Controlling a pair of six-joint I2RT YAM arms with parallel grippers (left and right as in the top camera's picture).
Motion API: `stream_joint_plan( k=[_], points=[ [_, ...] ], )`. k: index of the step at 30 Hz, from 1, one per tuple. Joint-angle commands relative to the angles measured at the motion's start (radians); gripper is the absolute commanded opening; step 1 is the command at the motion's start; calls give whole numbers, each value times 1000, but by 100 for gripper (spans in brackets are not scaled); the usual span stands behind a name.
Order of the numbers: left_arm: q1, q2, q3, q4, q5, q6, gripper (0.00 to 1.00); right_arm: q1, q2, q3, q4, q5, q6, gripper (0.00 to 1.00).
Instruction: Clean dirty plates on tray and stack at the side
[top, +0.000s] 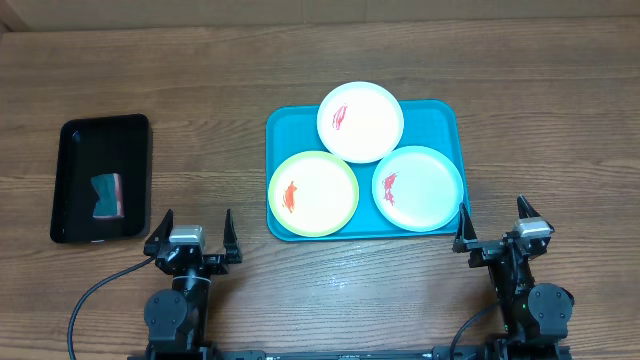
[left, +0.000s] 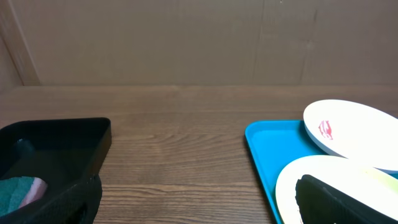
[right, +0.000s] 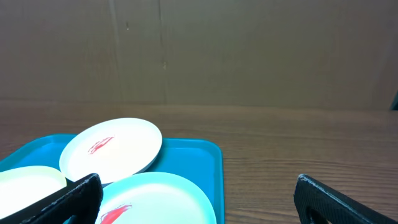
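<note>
My left gripper (top: 197, 235) and right gripper (top: 493, 230) sit parked at the table's near edge, jaws apart and empty. Between them, the teal tray (top: 445, 112) holds three smeared plates (top: 360, 121). The sponge (top: 107, 195) lies in the black tray (top: 75, 140), handy for my left arm, I'd judge.

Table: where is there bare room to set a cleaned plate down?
The table is bare between the black tray and the teal tray, and right of the teal tray. It is crowded: white plate, green-rimmed plate, blue-rimmed plate.
</note>
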Motion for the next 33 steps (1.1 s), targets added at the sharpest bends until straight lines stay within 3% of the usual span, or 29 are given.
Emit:
stream_joint_plan(
  k=[1, 14, 16, 20, 23, 28, 31, 33],
  points=[
    [-6, -9, -4, 3, -9, 22, 100, 4, -6, -10, 5, 5, 3, 100],
    [-6, -9, -4, 6, 11, -7, 100, 4, -6, -10, 5, 5, 3, 100],
    [-7, -9, -4, 19, 156, -132, 100, 4, -6, -10, 5, 5, 3, 100],
    [-7, -9, -4, 84, 504, -496, 100, 4, -6, -10, 5, 5, 3, 100],
    [-7, -9, -4, 150, 544, -650, 100, 4, -6, -10, 5, 5, 3, 100],
    [-6, -9, 27, 409, 573, -573, 100, 4, -6, -10, 5, 5, 3, 100],
    [-6, 2, 146, 284, 462, -449, 100, 4, -6, -10, 5, 5, 3, 100],
    [-6, 73, 326, 26, 304, -335, 100, 4, -6, -10, 5, 5, 3, 100]
  ],
)
